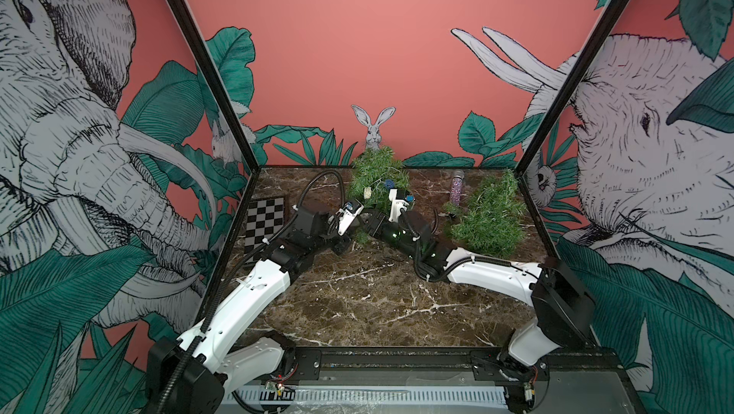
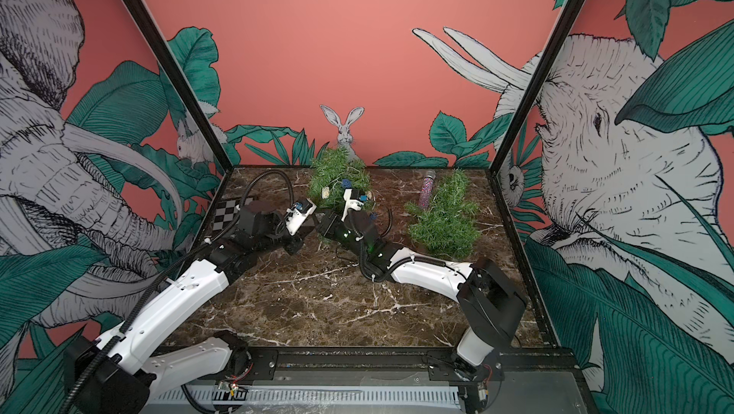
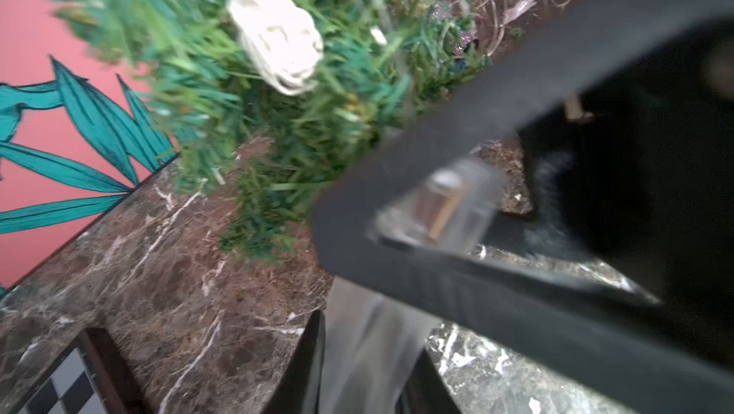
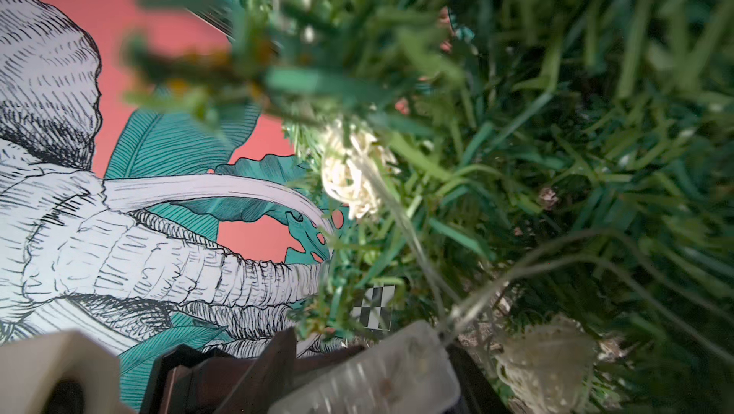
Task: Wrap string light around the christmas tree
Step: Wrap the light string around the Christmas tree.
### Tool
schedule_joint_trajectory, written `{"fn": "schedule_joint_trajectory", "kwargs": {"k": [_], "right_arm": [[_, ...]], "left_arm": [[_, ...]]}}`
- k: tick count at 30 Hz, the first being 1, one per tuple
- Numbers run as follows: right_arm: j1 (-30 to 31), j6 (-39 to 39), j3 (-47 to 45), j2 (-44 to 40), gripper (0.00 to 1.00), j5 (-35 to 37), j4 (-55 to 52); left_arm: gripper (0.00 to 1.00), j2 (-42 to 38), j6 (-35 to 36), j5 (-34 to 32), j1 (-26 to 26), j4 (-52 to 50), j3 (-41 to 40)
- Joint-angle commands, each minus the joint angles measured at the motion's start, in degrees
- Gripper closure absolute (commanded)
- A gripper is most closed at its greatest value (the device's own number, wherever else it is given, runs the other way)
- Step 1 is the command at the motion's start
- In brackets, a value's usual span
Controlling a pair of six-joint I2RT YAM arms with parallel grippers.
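A bushy green artificial christmas tree stands at the middle of the dark brown marble counter's back edge, seen in both top views. A thin, pale wire string light threads through its needles, carrying white woven ball ornaments and, in a top view, a blue ball. The white-and-black left arm and right arm reach low across the counter from its front corners, their wrists meeting at the tree's near side. The right gripper is clamped on the clear plastic battery box, from which the wire runs up into the lower branches. The left gripper sits just beside it, near the tree's foot. Its view is blurred, and whether its jaws grip anything cannot be told.
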Motion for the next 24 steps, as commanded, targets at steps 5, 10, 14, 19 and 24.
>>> {"fn": "schedule_joint_trajectory", "kwargs": {"k": [5, 10, 14, 19, 24], "right_arm": [[1.1, 5.6, 1.4, 1.7, 0.86, -2.4, 5.0], [1.0, 6.1, 0.4, 2.5, 0.79, -1.4, 6.2], [0.9, 5.4, 0.1, 2.3, 0.69, -0.4, 6.2], [0.8, 5.3, -1.8, 1.0, 0.54, 0.3, 7.2], [0.4, 4.4, -4.7, -3.0, 0.41, 0.4, 5.7]], "left_arm": [[0.93, 0.1, -2.6, 3.3, 1.5, 3.4, 0.3], [1.00, -0.3, -3.2, 2.2, 2.0, 4.4, -1.2], [1.00, -0.5, -4.3, 0.3, 2.4, 6.0, -2.9], [1.00, -0.3, -6.1, -1.7, 3.6, 8.2, -4.9], [1.00, 1.6, -7.9, -2.5, 4.7, 9.0, -4.8]]}}
